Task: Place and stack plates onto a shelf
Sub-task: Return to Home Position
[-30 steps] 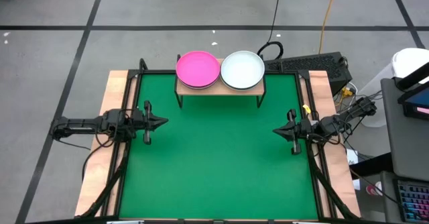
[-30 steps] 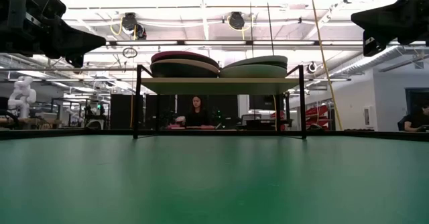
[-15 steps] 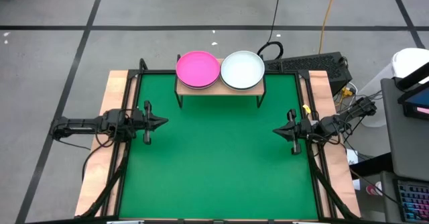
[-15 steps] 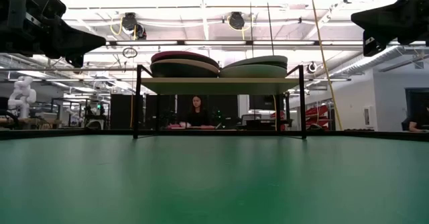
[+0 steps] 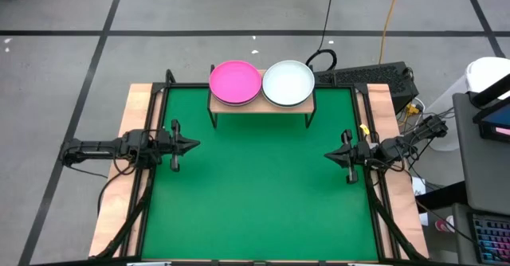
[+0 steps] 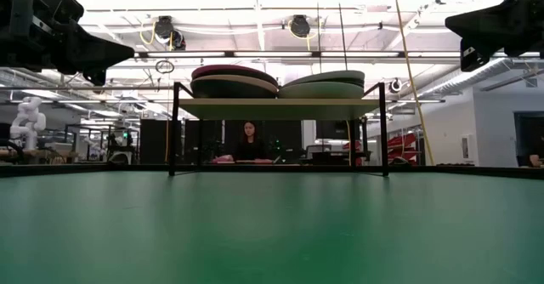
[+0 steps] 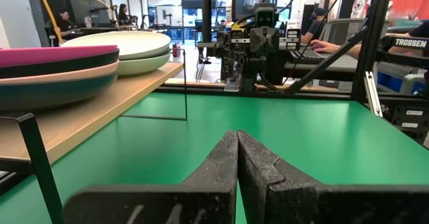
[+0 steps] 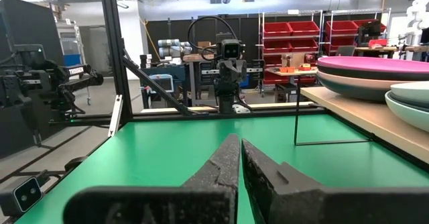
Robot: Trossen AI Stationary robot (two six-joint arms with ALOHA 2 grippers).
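Observation:
Two stacks of plates rest on the light-wood shelf (image 5: 260, 103) at the mat's far edge. The left stack has a magenta plate (image 5: 235, 81) on top, over pale pink and dark plates (image 6: 234, 83). The right stack has a whitish plate (image 5: 288, 83) on top, over a mint green and darker ones (image 6: 323, 86). The shelf stands on thin black legs (image 6: 173, 129). My left gripper (image 5: 195, 145) hovers shut over the mat's left side, and my right gripper (image 5: 327, 155) hovers shut over its right side. Both point toward the middle, well clear of the shelf.
The green mat (image 5: 259, 194) spreads wide between the two grippers and below the shelf. A black frame and wooden tabletop (image 5: 135, 107) border it. Cables and a keyboard (image 5: 366, 77) lie beyond the right side. A person (image 6: 248, 141) sits in the room behind the table.

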